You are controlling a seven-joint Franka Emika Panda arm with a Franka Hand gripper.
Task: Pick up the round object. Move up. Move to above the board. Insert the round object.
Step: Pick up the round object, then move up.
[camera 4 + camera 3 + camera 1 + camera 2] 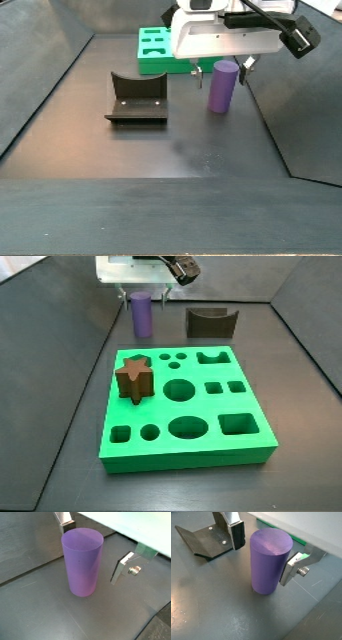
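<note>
Two silver fingers (293, 568) of your gripper (264, 549) flank the purple cylinder (269, 560), which stands upright on the dark floor between them. You have the jaws spread wide, with a gap showing on one side of the cylinder in each wrist view, so nothing is gripped. Your green board (185, 408) lies well apart from the gripper, carrying a brown star block (134, 379). Near the gripper stands a dark notched block (210, 322).
</note>
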